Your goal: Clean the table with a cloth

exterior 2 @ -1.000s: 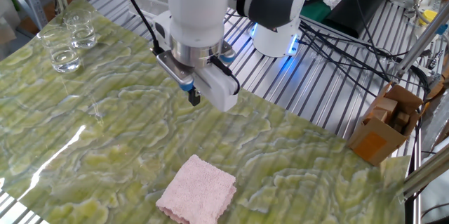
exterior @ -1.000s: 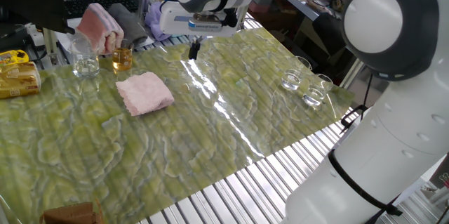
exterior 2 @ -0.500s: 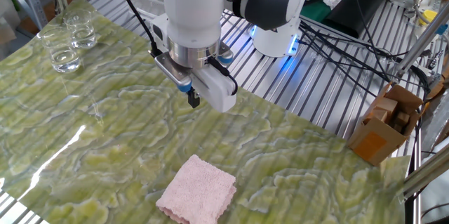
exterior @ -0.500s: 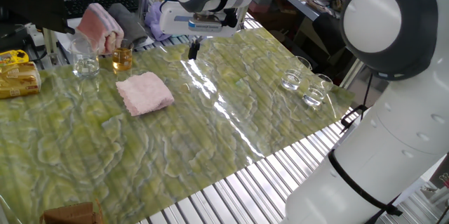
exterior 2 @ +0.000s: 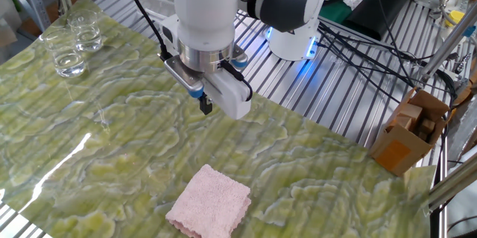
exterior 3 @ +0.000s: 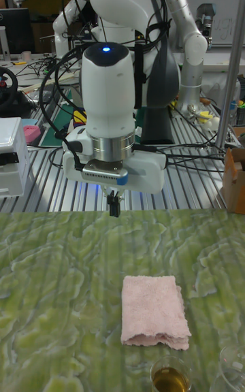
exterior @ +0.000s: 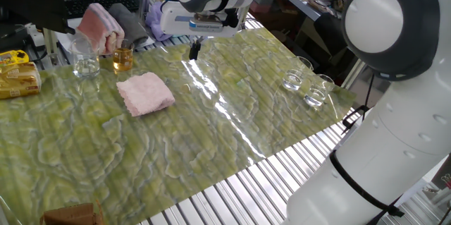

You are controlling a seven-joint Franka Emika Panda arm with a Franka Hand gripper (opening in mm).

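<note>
The pale pink cloth (exterior: 145, 92) (exterior 2: 209, 201) (exterior 3: 154, 311) lies flat on the yellow-green marbled table (exterior: 232, 133) (exterior 2: 97, 156) (exterior 3: 54, 283), with nothing touching it. My gripper (exterior: 194, 50) (exterior 2: 206, 107) (exterior 3: 113, 209) hangs above the table near its far edge, well apart from the cloth. Its dark fingers are pressed together and hold nothing.
A folded pink-and-white towel (exterior: 101, 27), a clear glass (exterior: 86, 63) and a glass of amber liquid (exterior: 122, 58) (exterior 3: 170, 373) stand behind the cloth. Two more clear glasses (exterior: 305, 87) (exterior 2: 72, 44) sit at the table's other end. A yellow packet (exterior: 17, 77) and a cardboard box (exterior 2: 410, 130) are nearby.
The gripper has stayed practically still above the table; the cloth has not moved.
</note>
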